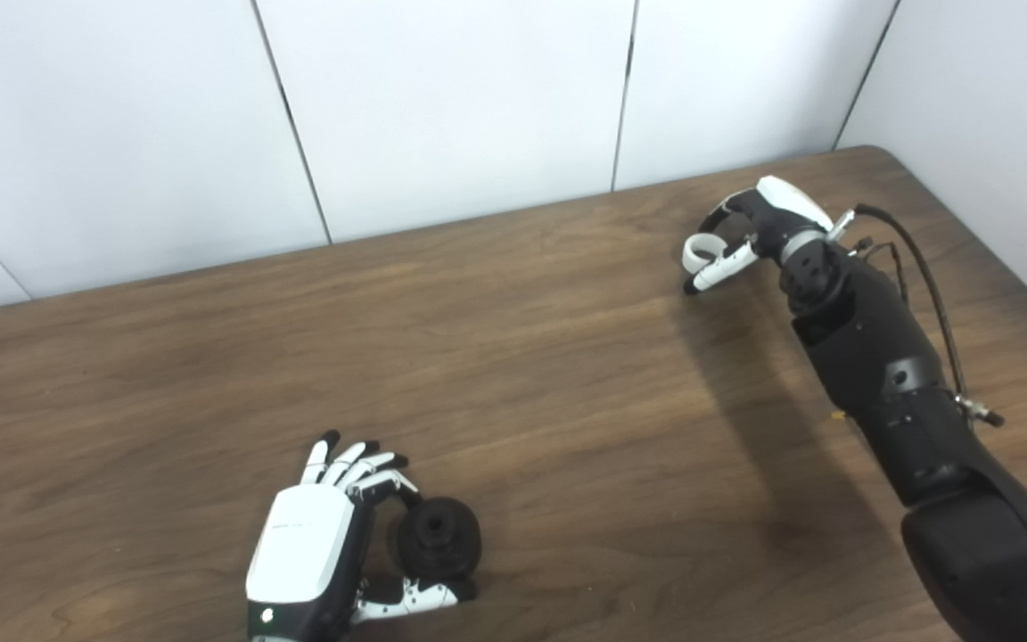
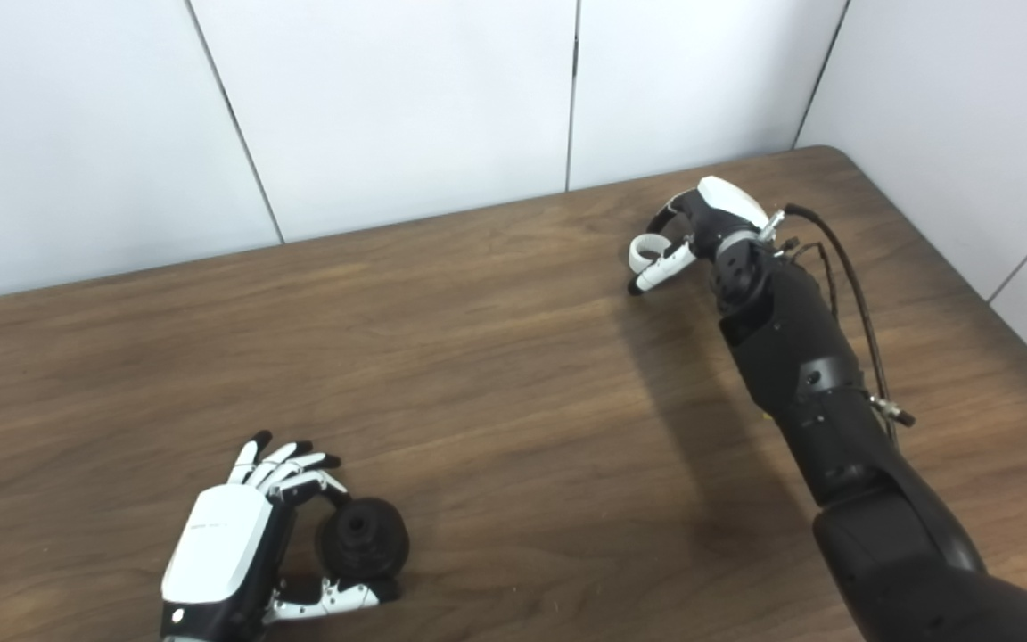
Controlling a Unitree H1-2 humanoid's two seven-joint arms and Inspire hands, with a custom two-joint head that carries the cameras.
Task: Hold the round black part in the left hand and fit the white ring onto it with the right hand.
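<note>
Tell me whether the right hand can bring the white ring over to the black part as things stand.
Probably yes. The right hand is shut on the white ring at the far right, the left hand holds the black part near the front, and only bare table lies between.

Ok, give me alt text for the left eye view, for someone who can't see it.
A robot's left hand grips a round black part near the front edge of a brown wooden table. Far across the table, its right hand pinches a white ring. White wall panels stand behind.
</note>
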